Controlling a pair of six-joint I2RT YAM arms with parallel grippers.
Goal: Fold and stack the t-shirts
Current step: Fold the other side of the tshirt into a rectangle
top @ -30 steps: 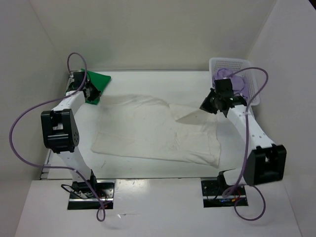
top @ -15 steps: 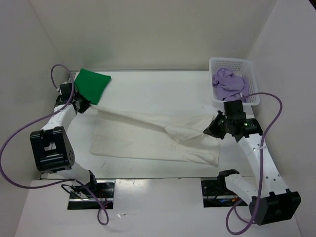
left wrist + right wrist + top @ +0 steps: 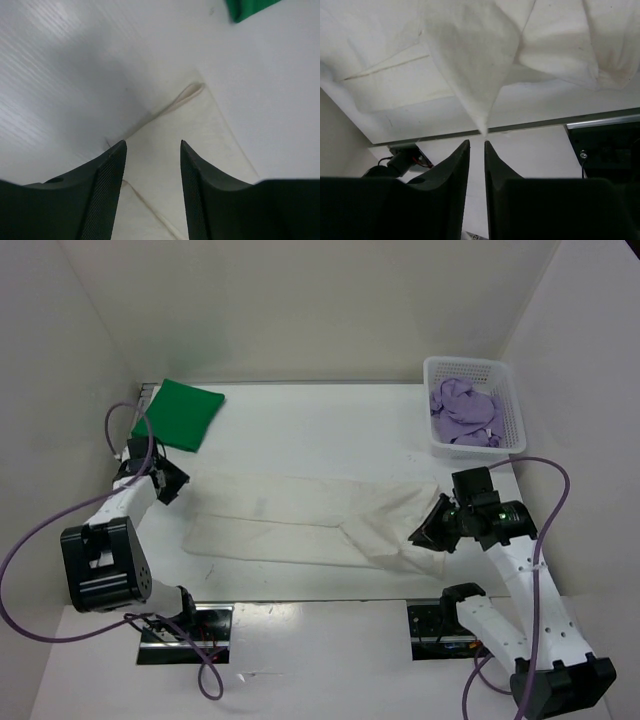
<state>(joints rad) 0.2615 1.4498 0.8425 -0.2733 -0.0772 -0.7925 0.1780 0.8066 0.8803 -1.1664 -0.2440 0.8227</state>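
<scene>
1. Status: the white-cream shirt [image 3: 300, 515] lies across the middle of the table [image 3: 320, 425] as a long band running from 9 to 3 o'clock, with its far edge doubled over toward the near side. I'd call this the lengthwise fold, so it's partway through.
2. The green shirt [image 3: 178, 415] sits folded into a neat square at the 10 o'clock corner. The purple shirt [image 3: 462, 410] is bunched in the basket [image 3: 468, 362] at 2 o'clock, not yet folded.
3. The left gripper [image 3: 170, 480] is at the 9 o'clock end of the band. In its wrist view the fingers are spread, and the shirt corner lies flat on the table past them, so that side looks released.
4. The right gripper [image 3: 427, 534] is at the 4 o'clock end. In its wrist view the fingers are almost together and the cloth is drawn to a point right at the tips. It looks to be opening and letting go of the white-cream shirt, and that end is rumpled and lifted.
5. Next move, my guess: the right side finishes letting go. Then the band gets folded crosswise to about the green square's footprint and goes on top of it. That rumple at 4 o'clock needs smoothing first, or the fold comes out crooked.
</scene>
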